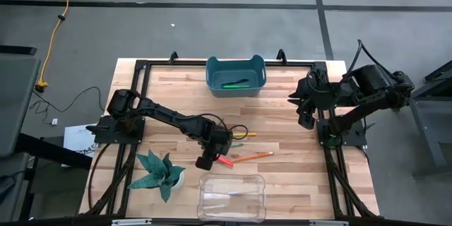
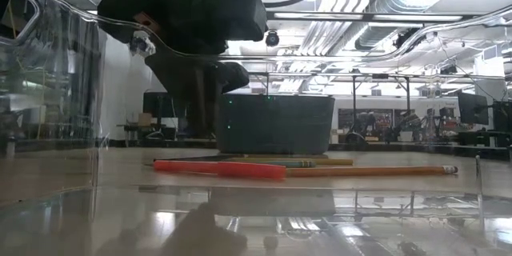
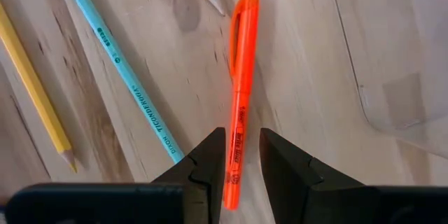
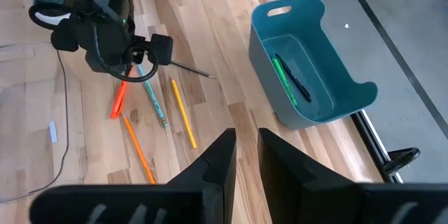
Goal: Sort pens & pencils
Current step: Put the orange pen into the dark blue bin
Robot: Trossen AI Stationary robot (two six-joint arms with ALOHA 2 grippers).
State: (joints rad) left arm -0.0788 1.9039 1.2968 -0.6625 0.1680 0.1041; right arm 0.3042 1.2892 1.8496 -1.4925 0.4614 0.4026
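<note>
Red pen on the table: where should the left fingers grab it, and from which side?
Grip the red pen on its barrel near the printed end, coming straight down from above. It lies flat on the wood, so only its two long sides are free. The left gripper already straddles that end, fingers open on either side. The teal pencil lies close beside, so keep the fingers narrow.

A pale wood worktop (image 3: 308, 56) with visible grain is seen; just ahead of the left gripper (image 3: 241, 155), a glossy plastic red pen (image 3: 241, 91).
</note>
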